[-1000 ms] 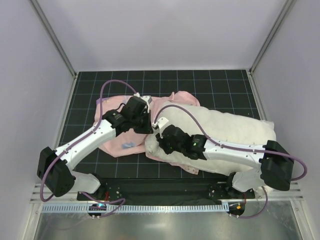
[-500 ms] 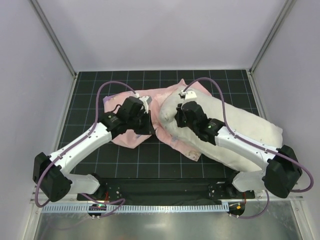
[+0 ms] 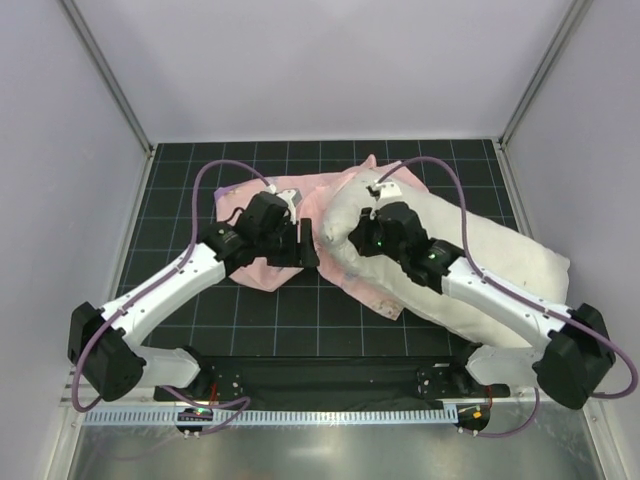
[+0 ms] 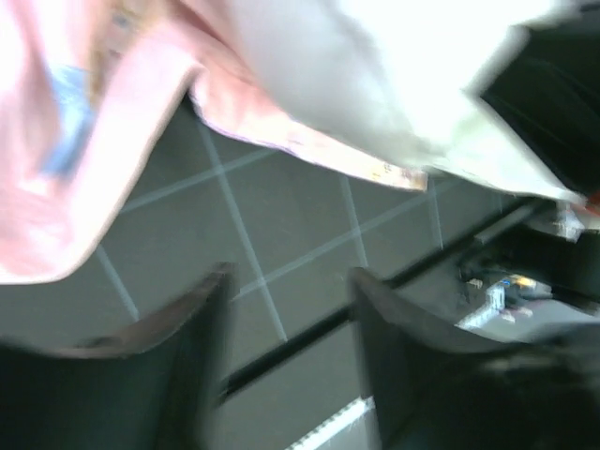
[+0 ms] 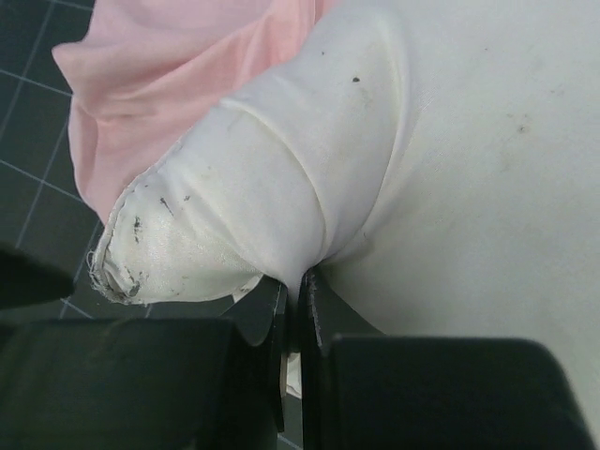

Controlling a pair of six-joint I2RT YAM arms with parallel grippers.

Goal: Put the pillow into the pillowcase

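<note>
The white pillow (image 3: 490, 260) lies slanting across the right half of the mat, its left corner raised. My right gripper (image 3: 357, 235) is shut on a fold of that corner, the pinch showing close up in the right wrist view (image 5: 298, 281) beneath the bunched pillow (image 5: 469, 141). The pink pillowcase (image 3: 335, 190) lies crumpled under and behind this corner and spreads left beneath my left arm. My left gripper (image 3: 308, 250) hangs open just left of the pillow, with nothing between its fingers (image 4: 202, 319). Ahead of it are the pillowcase edge (image 4: 56, 141) and the pillow (image 4: 375, 75).
A black gridded mat (image 3: 200, 310) covers the table, with grey walls on three sides. Purple cables loop over both arms. A metal rail (image 3: 320, 415) runs along the near edge by the arm bases.
My left gripper has opened and let go of the pillowcase. The right gripper, shut on the pillow corner, carried it up and back-right over the second, then barely moved.
</note>
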